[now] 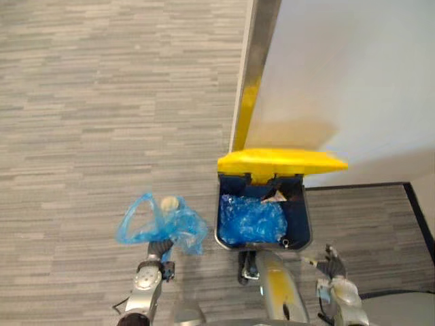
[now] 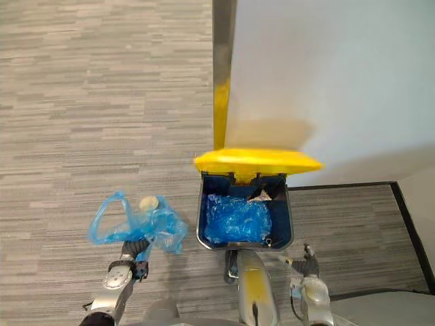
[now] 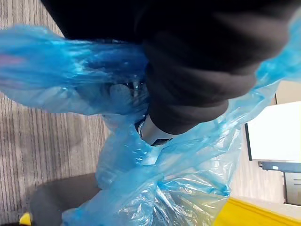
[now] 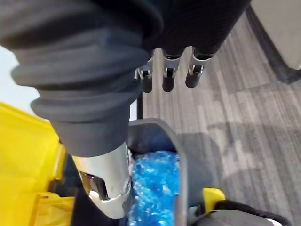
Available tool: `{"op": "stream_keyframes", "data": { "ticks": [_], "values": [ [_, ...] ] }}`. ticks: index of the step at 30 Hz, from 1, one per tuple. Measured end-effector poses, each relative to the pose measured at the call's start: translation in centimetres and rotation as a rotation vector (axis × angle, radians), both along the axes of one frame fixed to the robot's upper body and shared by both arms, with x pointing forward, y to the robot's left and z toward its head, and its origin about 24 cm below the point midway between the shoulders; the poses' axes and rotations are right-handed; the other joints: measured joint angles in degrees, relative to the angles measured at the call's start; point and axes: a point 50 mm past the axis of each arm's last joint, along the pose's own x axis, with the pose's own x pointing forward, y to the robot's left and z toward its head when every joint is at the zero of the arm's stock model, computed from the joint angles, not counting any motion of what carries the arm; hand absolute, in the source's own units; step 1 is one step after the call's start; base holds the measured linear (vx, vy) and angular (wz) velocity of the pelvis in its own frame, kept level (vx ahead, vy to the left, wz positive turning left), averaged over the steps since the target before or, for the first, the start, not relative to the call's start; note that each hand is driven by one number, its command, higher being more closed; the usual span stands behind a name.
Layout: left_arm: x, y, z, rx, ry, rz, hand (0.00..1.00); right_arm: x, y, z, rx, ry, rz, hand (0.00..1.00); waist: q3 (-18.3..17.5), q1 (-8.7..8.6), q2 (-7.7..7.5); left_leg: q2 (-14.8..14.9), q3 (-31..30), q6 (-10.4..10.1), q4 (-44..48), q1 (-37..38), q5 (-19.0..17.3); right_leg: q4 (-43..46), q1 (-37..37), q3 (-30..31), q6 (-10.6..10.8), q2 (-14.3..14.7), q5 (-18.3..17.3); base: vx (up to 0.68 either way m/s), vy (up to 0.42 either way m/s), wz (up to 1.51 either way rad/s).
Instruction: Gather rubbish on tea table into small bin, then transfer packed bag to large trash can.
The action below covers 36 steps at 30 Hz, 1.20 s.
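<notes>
Blue crumpled plastic bag [image 1: 178, 226] clenched in left hand [image 1: 158, 252] fingers, beside yellow-lidded navy bin [image 1: 304, 221]; right hand [image 4: 170, 70] fingers relaxed.

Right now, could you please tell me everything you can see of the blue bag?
The blue bag is thin, crinkled, see-through plastic with a loop handle at one side and a pale round thing showing at its top. The left hand grips its bunched folds, over the grey carpet, left of the open bin.
</notes>
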Motion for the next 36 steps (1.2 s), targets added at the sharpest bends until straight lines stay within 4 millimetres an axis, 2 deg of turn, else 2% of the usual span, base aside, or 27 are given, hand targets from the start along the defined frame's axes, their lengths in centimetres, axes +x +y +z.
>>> {"op": "stream_keyframes", "data": {
  "ticks": [3,5,7,8,9,10,12,13,15,16,17,18,19,20,21,22,24,25,27,28,29,31,32,34,36],
  "values": [
    [-0.1,0.2,0.0,0.007,0.003,0.000,1.00,2.3,2.6,0.7,0.003,-0.038,0.125,0.00,-2.34,-0.07,-0.40,0.61,0.57,0.00,-1.28,-2.74,0.00,-1.26,-2.47,-0.38,0.33,0.03,1.39,-0.05,-0.042,0.11],
    [0.2,0.1,0.2,0.009,-0.007,-0.014,1.00,5.2,5.3,2.7,-0.001,-0.133,0.246,0.00,-2.63,0.32,-0.51,0.90,0.78,-0.04,-1.51,-4.93,-0.03,-2.63,-3.97,-0.60,0.36,0.29,3.05,-0.13,-0.069,0.04],
    [0.8,-0.7,0.8,0.009,-0.036,-0.049,1.00,9.7,7.6,6.7,-0.038,-0.292,0.354,0.00,-2.74,1.42,-0.36,0.87,0.88,-0.54,-1.57,-7.18,-0.31,-3.65,-5.94,-0.71,0.47,0.42,4.62,-0.17,-0.083,0.02],
    [0.9,-1.0,0.9,0.008,-0.044,-0.062,1.00,10.9,8.0,7.9,-0.052,-0.335,0.369,0.00,-2.75,1.54,-0.15,0.98,0.83,-0.96,-1.56,-7.94,-0.56,-4.01,-6.44,-0.95,0.57,0.64,5.16,-0.17,-0.082,0.00],
    [1.3,-1.5,1.3,0.008,-0.068,-0.089,1.00,13.1,8.5,10.6,-0.088,-0.423,0.389,0.00,-2.74,2.12,0.02,1.48,0.94,-1.64,-1.57,-9.15,-0.95,-4.65,-7.46,-1.19,0.24,1.08,6.24,-0.14,-0.069,-0.03],
    [1.5,-1.8,1.5,0.008,-0.079,-0.105,1.00,14.1,8.6,11.8,-0.106,-0.455,0.391,0.00,-2.72,2.41,0.05,1.74,0.92,-1.88,-1.61,-9.77,-1.08,-4.92,-7.88,-1.37,0.20,1.29,6.85,-0.16,-0.091,-0.03],
    [2.3,-3.2,2.2,0.007,-0.117,-0.168,1.00,16.8,7.6,15.5,-0.218,-0.525,0.397,0.00,-2.63,3.46,0.21,2.75,1.01,-3.09,-2.51,-10.55,-1.61,-6.98,-8.29,-2.07,-0.13,2.16,8.86,-0.16,-0.085,0.00],
    [2.4,-3.5,2.4,0.006,-0.127,-0.178,1.00,17.3,7.4,16.6,-0.250,-0.548,0.403,0.00,-2.61,3.46,0.24,2.83,1.09,-3.41,-2.77,-10.59,-1.81,-7.45,-8.35,-2.13,0.06,2.25,9.18,-0.18,-0.062,-0.02],
    [3.2,-4.7,3.3,0.001,-0.179,-0.231,1.00,19.2,6.4,21.2,-0.364,-0.642,0.409,0.00,-2.13,3.52,1.01,2.89,2.31,-3.56,-2.81,-11.14,-3.16,-9.61,-8.46,-1.84,0.64,2.61,10.74,-0.22,-0.026,-0.08],
    [3.5,-5.1,3.7,-0.006,-0.193,-0.242,1.00,19.5,6.2,22.0,-0.389,-0.655,0.414,0.00,-1.91,3.60,1.41,3.00,2.64,-3.57,-2.74,-11.21,-3.76,-10.11,-8.47,-1.44,0.71,3.01,11.06,-0.26,-0.003,-0.13],
    [4.1,-5.7,4.5,-0.021,-0.233,-0.263,1.00,19.9,6.0,23.6,-0.433,-0.689,0.421,0.00,-1.35,3.46,2.40,3.42,3.17,-3.41,-3.23,-11.31,-5.67,-10.69,-8.87,-0.41,1.74,3.96,11.88,-0.33,-0.003,-0.16],
    [4.9,-6.5,5.5,-0.030,-0.281,-0.290,1.00,20.2,6.0,24.8,-0.455,-0.715,0.421,0.00,-0.21,3.61,2.41,3.53,3.79,-3.13,-2.91,-11.79,-6.87,-11.85,-8.95,0.60,2.59,4.55,12.58,-0.33,-0.007,-0.18],
    [5.1,-6.8,5.8,-0.033,-0.295,-0.302,1.00,20.3,6.1,25.0,-0.459,-0.721,0.426,0.00,-0.15,3.79,2.53,3.73,3.68,-3.05,-3.00,-12.22,-6.86,-13.06,-8.93,0.68,3.10,4.95,12.90,-0.27,-0.035,-0.19],
    [5.4,-7.3,6.4,-0.039,-0.322,-0.328,1.00,20.4,6.3,25.6,-0.471,-0.733,0.436,0.00,0.37,4.13,2.83,4.31,3.00,-2.82,-3.39,-12.63,-6.90,-12.36,-9.41,1.53,2.42,5.57,13.60,-0.12,-0.072,0.14],
    [5.7,-7.9,7.0,-0.050,-0.345,-0.345,1.00,20.4,6.2,25.7,-0.489,-0.731,0.444,0.00,0.83,3.56,2.28,3.46,2.28,-3.46,-4.05,-12.17,-6.84,-10.92,-9.19,3.65,0.62,5.73,14.62,-0.08,-0.084,0.24],
    [5.6,-8.2,7.3,-0.062,-0.358,-0.350,1.00,20.5,6.3,25.9,-0.493,-0.735,0.449,0.00,0.88,3.47,2.37,3.07,1.80,-4.03,-3.80,-11.54,-6.70,-11.14,-9.18,3.27,0.38,5.69,14.45,-0.02,-0.074,0.23],
    [6.0,-10.1,9.2,-0.087,-0.439,-0.428,1.00,20.9,7.0,27.6,-0.506,-0.778,0.463,0.00,1.04,4.09,2.63,0.75,0.84,-4.11,5.91,-14.64,-6.82,-12.85,-10.04,1.65,0.35,5.83,14.47,0.01,-0.027,-0.23],
    [6.3,-10.9,9.7,-0.088,-0.456,-0.458,1.00,20.9,7.1,27.9,-0.507,-0.785,0.463,0.00,1.19,3.95,2.72,0.19,1.20,-3.93,7.09,-14.80,-6.92,-13.17,-10.04,1.08,0.35,5.83,14.48,0.00,0.007,-0.12],
    [7.3,-13.2,11.8,-0.106,-0.528,-0.540,1.00,21.1,7.6,28.9,-0.537,-0.804,0.487,0.00,2.77,2.25,2.83,-0.10,2.29,-3.80,6.90,-14.57,-7.99,-13.11,-9.95,0.81,-0.63,5.77,15.26,-0.03,0.003,0.18],
    [7.5,-13.7,12.5,-0.115,-0.553,-0.557,1.00,21.2,7.8,29.3,-0.542,-0.814,0.491,0.00,3.41,1.88,2.92,-0.12,2.40,-3.73,6.91,-14.39,-8.33,-13.08,-9.94,0.79,-0.62,5.78,15.26,-0.07,0.011,0.00],
    [8.0,-14.8,14.0,-0.127,-0.607,-0.594,1.00,21.3,8.1,30.0,-0.544,-0.832,0.496,0.00,4.56,1.87,2.98,-0.10,2.57,-3.47,6.76,-14.28,-8.78,-13.18,-9.98,0.77,-0.60,5.79,15.29,-0.10,0.032,-0.15],
    [8.6,-16.4,16.2,-0.141,-0.689,-0.635,1.00,21.3,8.3,30.8,-0.548,-0.856,0.496,0.00,5.84,1.14,3.56,0.48,3.34,-2.94,4.54,-14.59,-10.40,-14.19,-10.06,0.44,0.31,5.92,15.91,-0.14,0.034,-0.02],
    [8.8,-17.0,17.1,-0.139,-0.719,-0.653,1.00,21.3,8.4,31.0,-0.548,-0.863,0.497,0.00,6.40,1.20,3.06,0.69,3.73,-2.78,4.20,-14.85,-10.72,-15.04,-10.06,0.70,0.62,5.91,16.16,-0.14,0.019,0.02],
    [8.9,-17.5,17.8,-0.134,-0.745,-0.670,1.00,21.3,8.9,30.9,-0.556,-0.861,0.521,0.00,6.48,1.20,2.98,0.68,3.89,-2.76,2.99,-15.11,-10.73,-16.88,-10.04,0.72,1.33,5.96,17.01,-0.11,0.000,-0.02],
    [9.1,-17.7,18.2,-0.123,-0.761,-0.659,1.00,21.3,9.2,30.8,-0.563,-0.860,0.539,0.00,6.69,1.03,2.98,0.71,3.89,-2.77,2.05,-14.96,-10.72,-17.31,-10.17,0.61,0.88,6.11,17.96,-0.04,-0.033,0.04]
  ]
}}
